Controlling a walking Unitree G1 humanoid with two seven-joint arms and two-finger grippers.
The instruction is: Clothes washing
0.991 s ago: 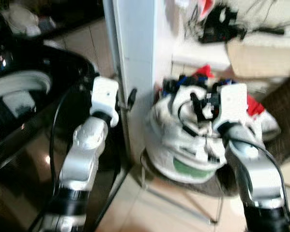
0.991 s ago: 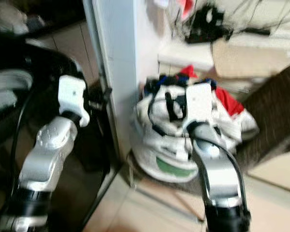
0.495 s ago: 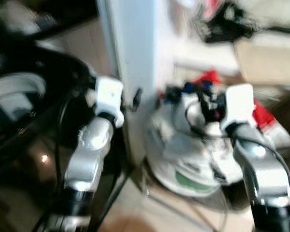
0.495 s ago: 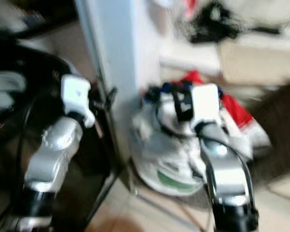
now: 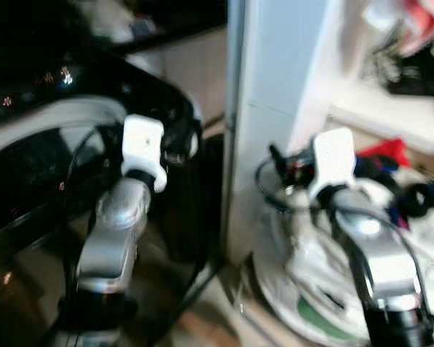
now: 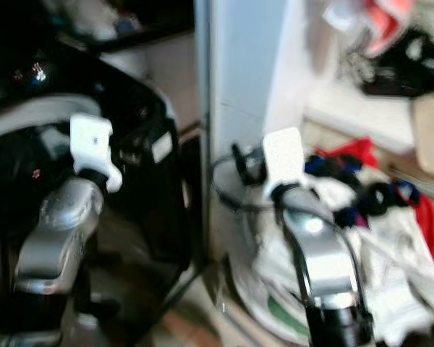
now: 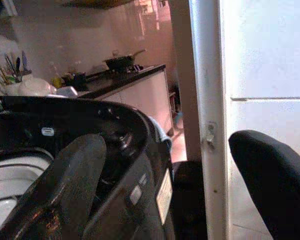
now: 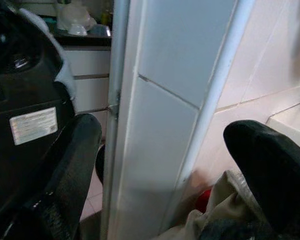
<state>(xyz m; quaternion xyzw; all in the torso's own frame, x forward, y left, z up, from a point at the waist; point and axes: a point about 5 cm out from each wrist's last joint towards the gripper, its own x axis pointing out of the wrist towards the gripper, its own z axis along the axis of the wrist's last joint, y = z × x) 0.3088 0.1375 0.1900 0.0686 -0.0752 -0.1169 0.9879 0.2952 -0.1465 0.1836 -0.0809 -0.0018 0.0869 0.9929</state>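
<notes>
The whole scene had been shifted across the head views since a second earlier: the camera had been turned toward the black washing machine (image 5: 72, 166), so that more of its dark body was seen and the laundry basket (image 5: 304, 318) of clothes (image 6: 390, 217) was pushed to the right edge. The robot was judged to be turning from the basket to the machine, with nothing yet carried. The left gripper (image 7: 175, 190) was held wide open and empty, pointed at the machine beside the white tiled pillar (image 5: 275, 108). The right gripper (image 8: 160, 175) was likewise spread wide, nothing gripped, facing the pillar just above the clothes
</notes>
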